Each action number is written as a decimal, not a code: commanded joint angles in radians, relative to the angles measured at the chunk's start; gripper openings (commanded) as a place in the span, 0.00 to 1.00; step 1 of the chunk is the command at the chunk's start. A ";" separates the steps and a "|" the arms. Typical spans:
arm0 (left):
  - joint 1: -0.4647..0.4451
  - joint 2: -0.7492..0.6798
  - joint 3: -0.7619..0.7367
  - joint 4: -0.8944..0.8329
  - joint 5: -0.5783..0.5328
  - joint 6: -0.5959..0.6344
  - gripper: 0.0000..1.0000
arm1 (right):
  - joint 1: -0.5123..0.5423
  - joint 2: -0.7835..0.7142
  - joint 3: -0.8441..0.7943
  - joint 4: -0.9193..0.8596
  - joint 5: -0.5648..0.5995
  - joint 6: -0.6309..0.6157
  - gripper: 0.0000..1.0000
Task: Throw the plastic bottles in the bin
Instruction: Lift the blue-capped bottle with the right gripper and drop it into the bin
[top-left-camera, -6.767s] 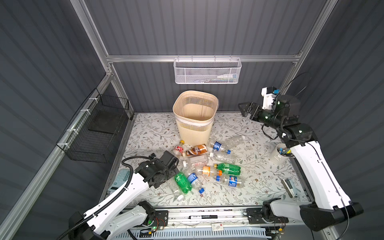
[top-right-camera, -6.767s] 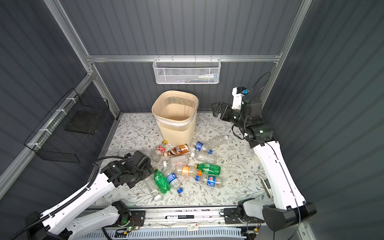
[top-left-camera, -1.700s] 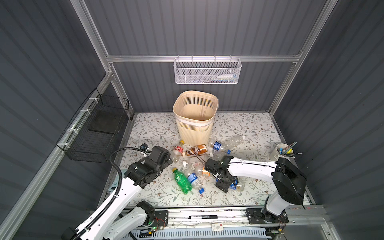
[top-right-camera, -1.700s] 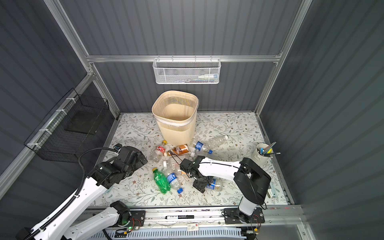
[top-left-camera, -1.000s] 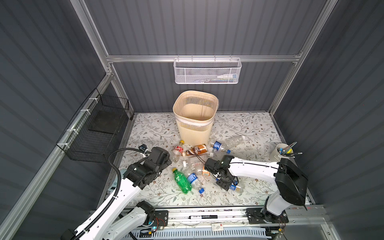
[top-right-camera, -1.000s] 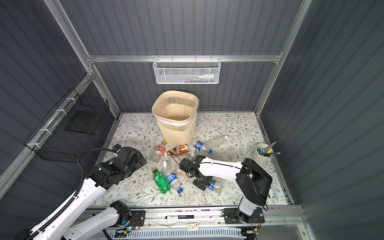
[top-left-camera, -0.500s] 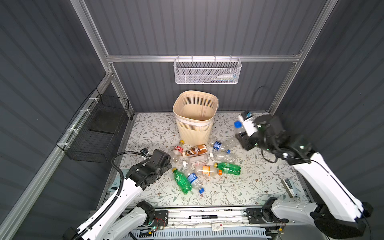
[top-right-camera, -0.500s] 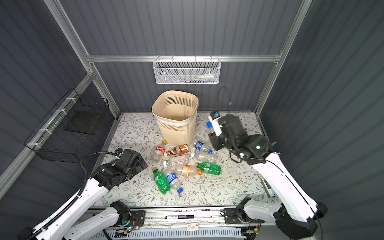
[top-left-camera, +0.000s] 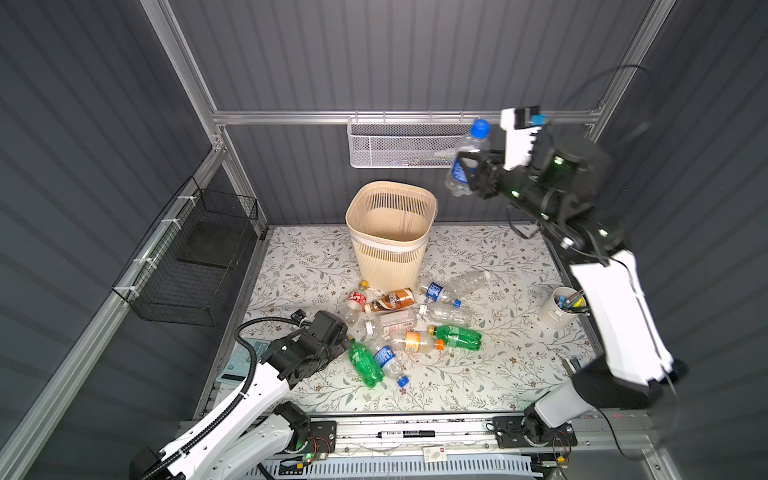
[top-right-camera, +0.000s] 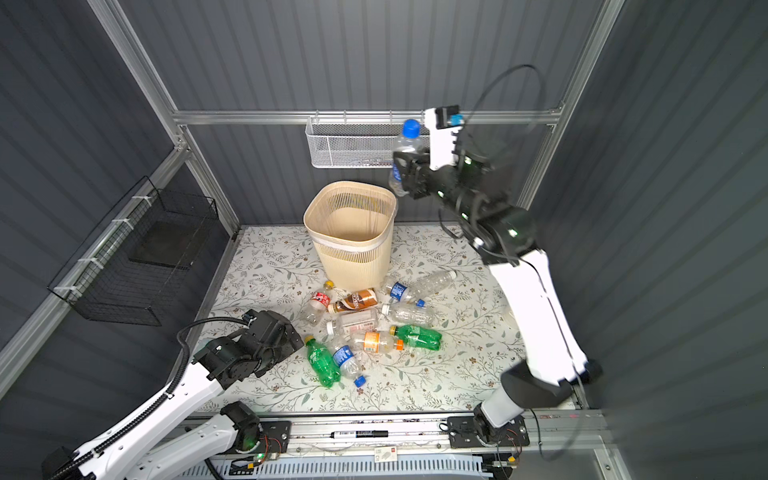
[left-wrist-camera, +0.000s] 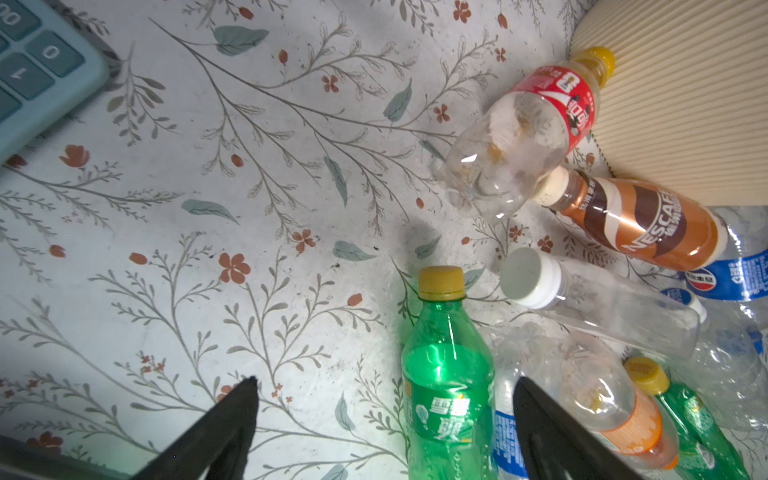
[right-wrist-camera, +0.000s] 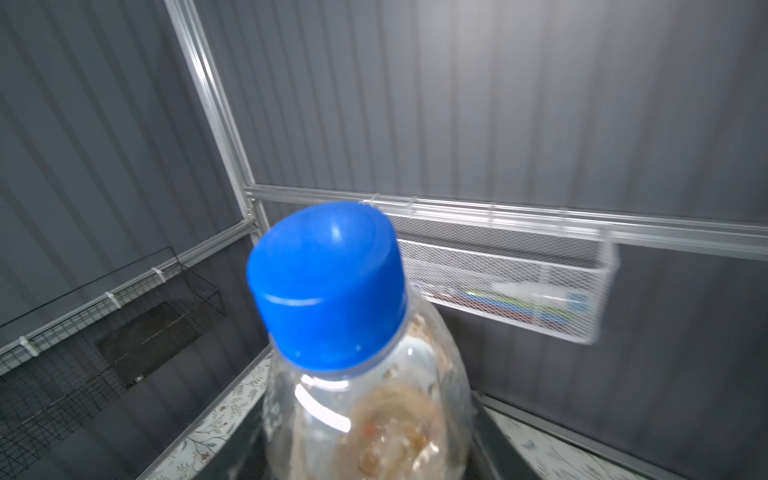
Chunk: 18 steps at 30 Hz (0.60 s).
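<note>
Between the right gripper's (top-left-camera: 475, 176) closed jaws, a blue-capped bottle (top-left-camera: 468, 160) stood upright, raised high just right of the bin (top-left-camera: 386, 262) in both top views; the right wrist view showed only its cap and shoulder. The left gripper's (left-wrist-camera: 384, 380) fingers (left-wrist-camera: 226, 428) stood apart with a green bottle (left-wrist-camera: 446, 374) framed between them, a spread only its wrist view showed.

We stretch our right arm (top-left-camera: 606, 291) high, the right gripper (top-left-camera: 468, 174) above and right of the tall beige slatted plastic bin (top-left-camera: 390, 266), jaws clamped around a clear blue-capped plastic bottle (top-left-camera: 470, 146). Our left arm (top-left-camera: 249, 395) crouches low before the bin, the left gripper (left-wrist-camera: 384, 384) spread wide.
</note>
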 joint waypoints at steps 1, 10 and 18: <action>-0.057 0.024 -0.009 0.006 -0.020 -0.070 0.96 | 0.002 0.252 0.284 -0.262 -0.175 0.080 0.69; -0.177 0.074 0.044 -0.043 -0.033 -0.156 0.97 | -0.046 -0.040 -0.090 -0.087 0.024 0.121 0.99; -0.265 0.099 0.034 0.000 -0.018 -0.241 0.93 | -0.132 -0.396 -0.617 -0.014 0.088 0.157 0.99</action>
